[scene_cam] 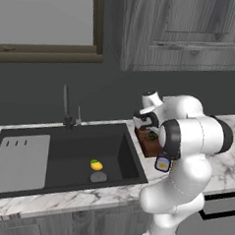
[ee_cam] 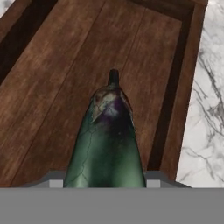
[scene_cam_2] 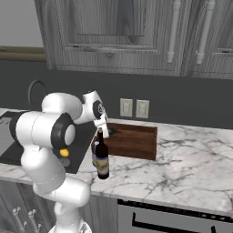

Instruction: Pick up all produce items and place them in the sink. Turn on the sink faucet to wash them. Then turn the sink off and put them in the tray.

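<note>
Dark green oval item [ee_cam: 107,144] above wooden tray [ee_cam: 52,87].

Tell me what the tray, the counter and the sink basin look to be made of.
Tray: brown wood, matte, with visible plank grain. Counter: white marble-like stone, grey veins, seemingly polished. Sink basin: dark grey, matte, possibly composite or coated metal; unclear.

Glossy white arm [scene_cam: 187,143] of rounded, bulbous segments joined by dark bands, with a small dark-trimmed wrist.
</note>
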Available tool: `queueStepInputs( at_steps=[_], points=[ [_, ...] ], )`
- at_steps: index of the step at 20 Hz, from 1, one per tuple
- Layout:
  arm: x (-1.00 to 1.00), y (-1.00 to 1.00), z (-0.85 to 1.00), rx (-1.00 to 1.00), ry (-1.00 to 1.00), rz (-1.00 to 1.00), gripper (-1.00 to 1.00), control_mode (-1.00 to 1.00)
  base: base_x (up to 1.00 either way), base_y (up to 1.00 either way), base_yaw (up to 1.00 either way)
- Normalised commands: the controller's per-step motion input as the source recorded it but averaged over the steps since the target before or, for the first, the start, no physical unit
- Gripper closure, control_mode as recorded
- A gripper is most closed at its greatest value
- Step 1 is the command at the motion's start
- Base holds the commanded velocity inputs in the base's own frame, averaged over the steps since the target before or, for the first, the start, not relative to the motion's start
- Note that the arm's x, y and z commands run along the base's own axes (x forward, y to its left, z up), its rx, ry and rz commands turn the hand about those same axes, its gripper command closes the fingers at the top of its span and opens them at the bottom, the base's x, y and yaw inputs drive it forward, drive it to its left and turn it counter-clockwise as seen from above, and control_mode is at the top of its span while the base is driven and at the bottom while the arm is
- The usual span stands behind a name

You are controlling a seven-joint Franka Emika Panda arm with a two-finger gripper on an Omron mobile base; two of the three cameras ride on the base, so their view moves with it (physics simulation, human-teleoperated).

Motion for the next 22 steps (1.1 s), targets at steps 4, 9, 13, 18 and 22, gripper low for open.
queueStepInputs(
  at_steps=[4,9,13,18,22],
  points=[
    [0.11,-0.02,-0.08,0.0,0.02,-0.04,1.0,-1.0,0.0,0.0,0.0],
    [0.1,-0.01,-0.07,0.0,0.03,-0.04,1.0,-1.0,0.0,0.0,0.0],
    [0.14,0.0,-0.05,0.0,0.04,-0.04,1.0,-1.0,0.0,0.0,0.0],
    [0.13,-0.01,-0.07,0.0,0.04,-0.03,1.0,-1.0,0.0,0.0,0.0],
    [0.13,-0.01,-0.08,0.0,0.03,-0.03,1.0,-1.0,0.0,0.0,0.0]
  ],
)
